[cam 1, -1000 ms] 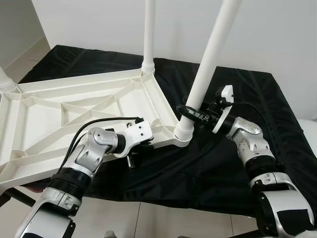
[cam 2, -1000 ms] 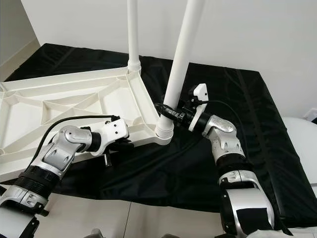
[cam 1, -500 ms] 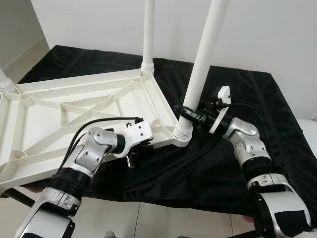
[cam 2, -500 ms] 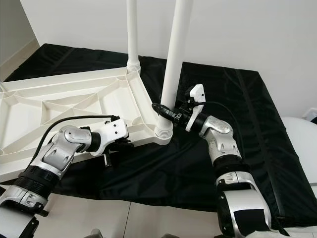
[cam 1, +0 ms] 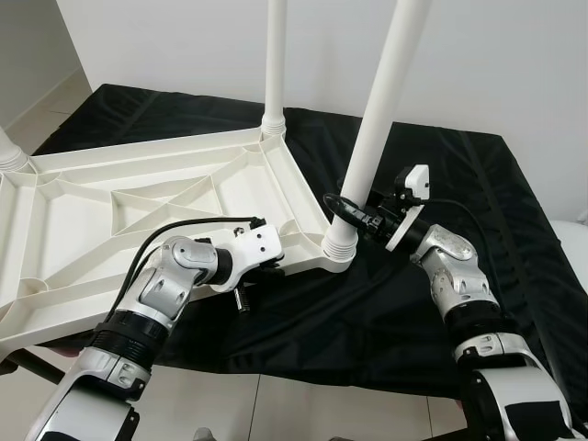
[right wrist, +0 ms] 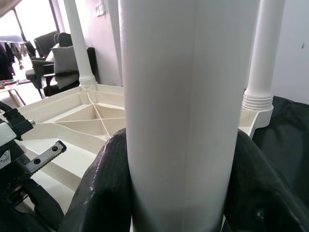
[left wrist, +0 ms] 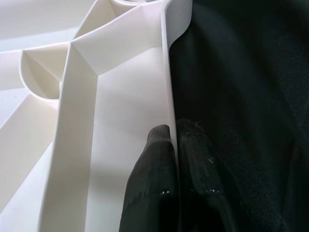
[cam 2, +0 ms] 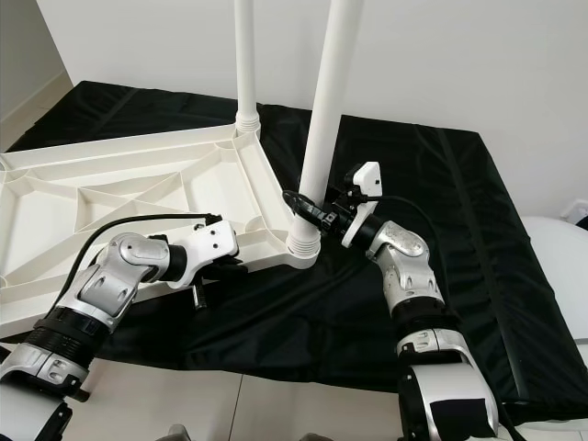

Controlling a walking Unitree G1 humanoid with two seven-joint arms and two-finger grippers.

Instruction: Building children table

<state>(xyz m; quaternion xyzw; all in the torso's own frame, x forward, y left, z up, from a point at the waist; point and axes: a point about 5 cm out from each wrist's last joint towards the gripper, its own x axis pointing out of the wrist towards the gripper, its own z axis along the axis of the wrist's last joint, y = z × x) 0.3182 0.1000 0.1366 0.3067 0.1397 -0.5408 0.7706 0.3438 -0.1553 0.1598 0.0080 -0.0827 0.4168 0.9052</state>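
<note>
My right gripper (cam 1: 347, 209) is clamped around the near white leg (cam 1: 375, 138), low down, just above its threaded collar at the near right corner of the upturned white tabletop (cam 1: 110, 220). My left gripper (left wrist: 175, 145) pinches the tabletop's near edge wall, one finger on each side. The tabletop lies underside up on a black cloth (cam 1: 441, 184). A second leg (cam 1: 275, 64) stands upright at the far right corner.
</note>
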